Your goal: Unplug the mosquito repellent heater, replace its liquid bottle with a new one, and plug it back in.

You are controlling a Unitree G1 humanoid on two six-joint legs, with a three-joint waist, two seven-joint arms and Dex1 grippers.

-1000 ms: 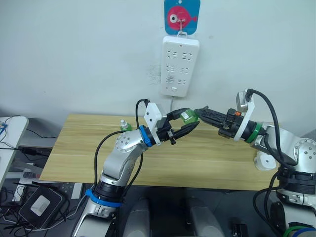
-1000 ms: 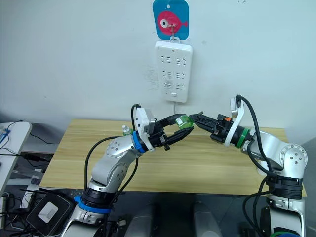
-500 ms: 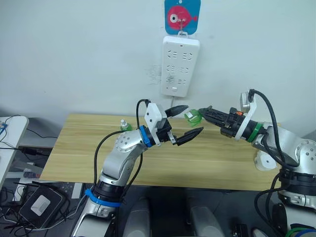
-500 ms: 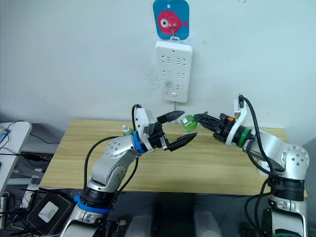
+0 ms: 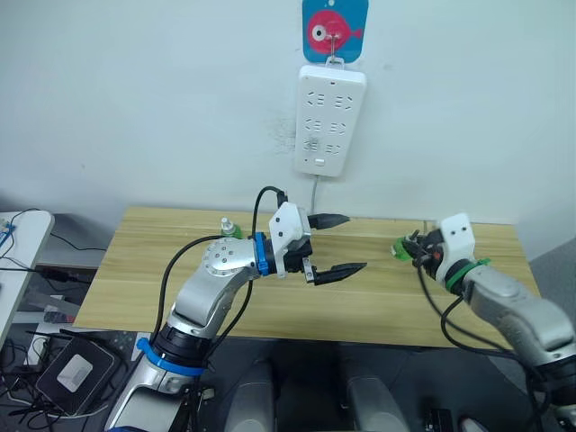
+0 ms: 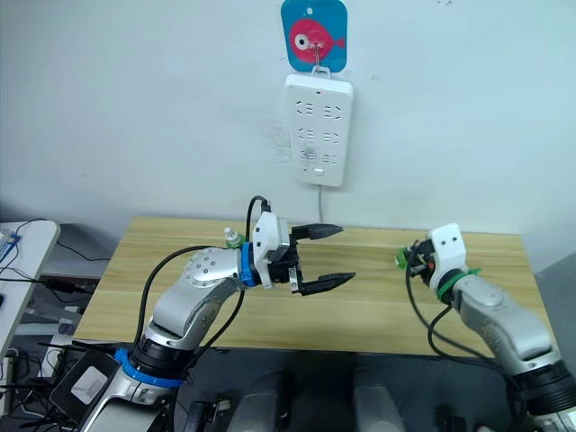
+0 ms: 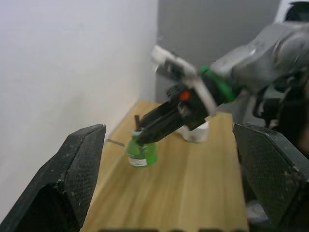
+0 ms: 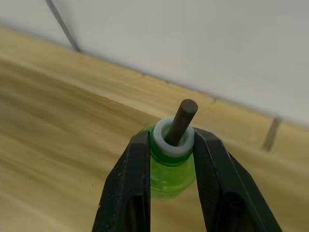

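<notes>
– Since half a second ago, what has been moved?
– The right tool has been drawn back from the middle toward the 3 o'clock end of the desk, and the green bottle has been carried along with it. The left tool has been kept over the middle, spread wide and holding nothing.
– How is the bottle gripped?
– It is pinched at the white collar of its neck between the two black fingers, with the dark wick standing up out of it. It is held close above the desk; contact with the wood cannot be judged.
– What is seen on the wall?
– A white power strip is hung at 12 o'clock, beneath a blue fish hook plate.
– And the mosquito repellent heater?
– A small white rounded body, taken to be it, is seen on the desk just behind the right tool, partly hidden.
– Anything else?
– A second small bottle is stood at about 10 o'clock, near the back edge.
</notes>
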